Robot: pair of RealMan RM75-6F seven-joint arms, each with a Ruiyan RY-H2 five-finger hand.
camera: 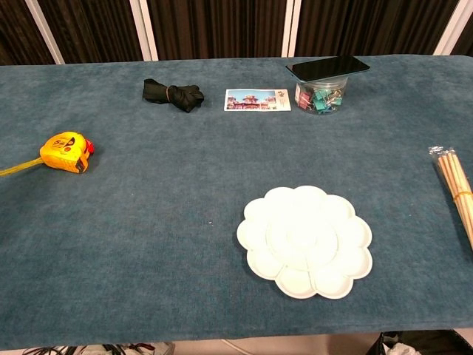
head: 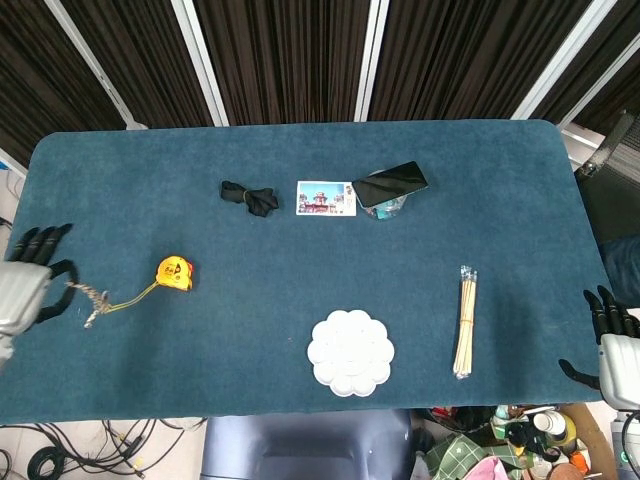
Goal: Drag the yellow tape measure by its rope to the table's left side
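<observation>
The yellow tape measure (head: 174,273) (camera: 66,151) lies on the blue table's left part. Its yellow strap runs left into a braided rope (head: 93,298) that lies on the cloth. My left hand (head: 30,280) sits at the table's left edge. The rope's near end is pinched between the thumb and a finger, whose tips meet on it. My right hand (head: 615,345) hangs off the table's right edge, fingers apart, holding nothing. The chest view shows neither hand.
A white flower-shaped palette (head: 350,352) (camera: 305,241) lies front centre, and a bundle of wooden sticks (head: 465,320) (camera: 457,188) to its right. Along the back are a black cloth (head: 248,196), a postcard (head: 325,198), and a phone (head: 390,184) on a clip jar (camera: 320,97).
</observation>
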